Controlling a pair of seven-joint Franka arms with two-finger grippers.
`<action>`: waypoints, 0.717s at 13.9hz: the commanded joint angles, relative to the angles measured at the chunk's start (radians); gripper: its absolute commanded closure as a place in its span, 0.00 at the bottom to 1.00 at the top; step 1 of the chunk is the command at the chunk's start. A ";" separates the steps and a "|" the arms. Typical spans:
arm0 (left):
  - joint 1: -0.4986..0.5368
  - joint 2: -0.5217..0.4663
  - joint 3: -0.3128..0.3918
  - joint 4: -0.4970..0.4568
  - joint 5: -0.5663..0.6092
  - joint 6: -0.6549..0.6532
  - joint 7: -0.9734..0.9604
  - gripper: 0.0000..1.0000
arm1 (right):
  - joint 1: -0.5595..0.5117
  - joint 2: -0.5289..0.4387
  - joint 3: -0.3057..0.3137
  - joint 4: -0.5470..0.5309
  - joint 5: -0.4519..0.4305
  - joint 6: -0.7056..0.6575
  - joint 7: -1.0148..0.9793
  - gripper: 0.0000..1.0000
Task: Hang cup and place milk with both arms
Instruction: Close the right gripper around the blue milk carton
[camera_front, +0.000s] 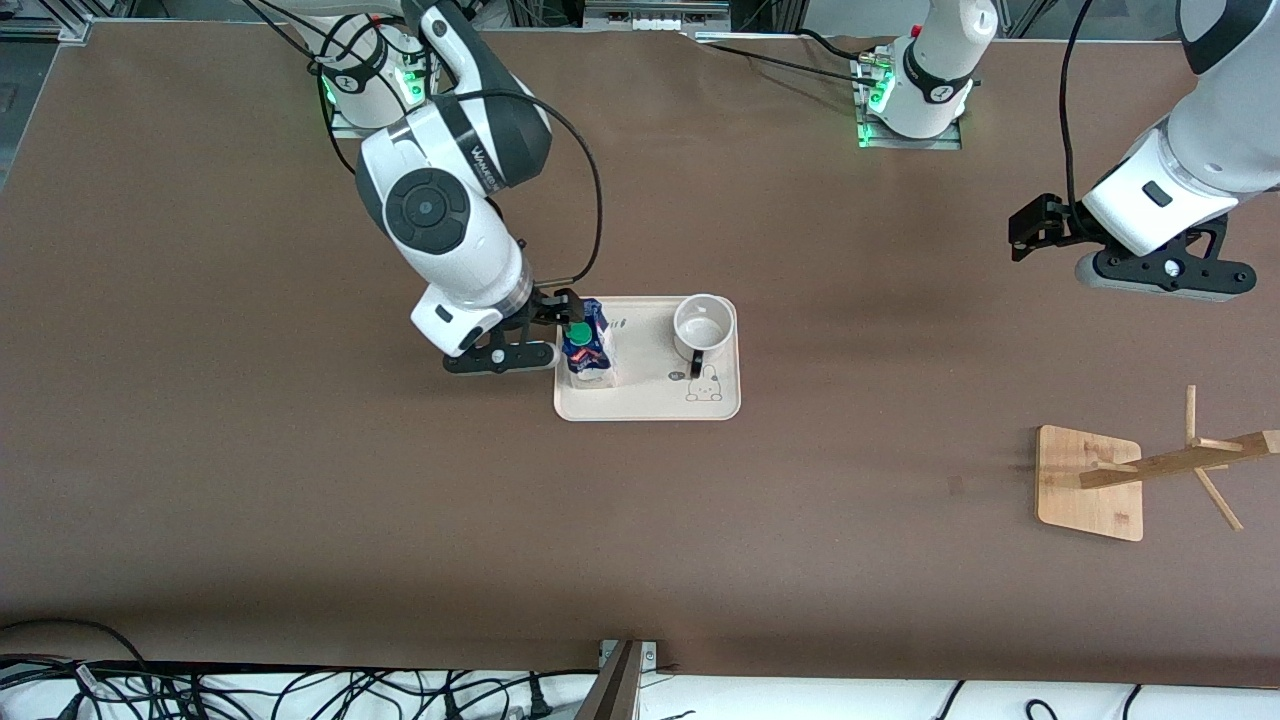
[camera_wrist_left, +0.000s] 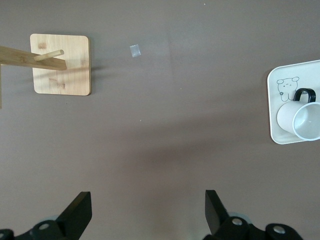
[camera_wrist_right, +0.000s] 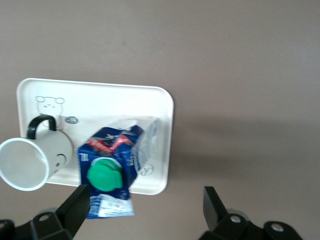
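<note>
The milk (camera_front: 587, 346) stands upright on the beige tray (camera_front: 650, 402), at the edge toward the right arm's end. It has a blue top and a green cap (camera_wrist_right: 104, 175). The white cup (camera_front: 703, 324) stands upright on the same tray, toward the left arm's end, with its black handle facing the front camera. My right gripper (camera_front: 565, 318) is open and high beside the milk; in the right wrist view (camera_wrist_right: 145, 205) the carton's top lies between the jaws, close to one finger. My left gripper (camera_front: 1030, 228) is open and empty, held above bare table; it also shows in the left wrist view (camera_wrist_left: 148, 207).
A wooden mug rack with a square base (camera_front: 1088, 485) and slanted pegs stands near the left arm's end, nearer the front camera. It shows in the left wrist view (camera_wrist_left: 61, 65), with the cup (camera_wrist_left: 299, 120) on the tray (camera_wrist_left: 280, 79). Brown table surrounds the tray.
</note>
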 joint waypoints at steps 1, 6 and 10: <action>-0.001 0.016 -0.004 0.036 0.011 -0.026 -0.003 0.00 | 0.031 0.024 -0.012 0.015 0.042 0.057 -0.012 0.00; -0.001 0.016 -0.004 0.036 0.011 -0.026 -0.003 0.00 | 0.043 0.073 -0.012 0.014 0.044 0.073 -0.018 0.00; -0.001 0.016 -0.004 0.036 0.011 -0.027 -0.003 0.00 | 0.043 0.078 -0.012 0.012 0.045 0.070 -0.017 0.00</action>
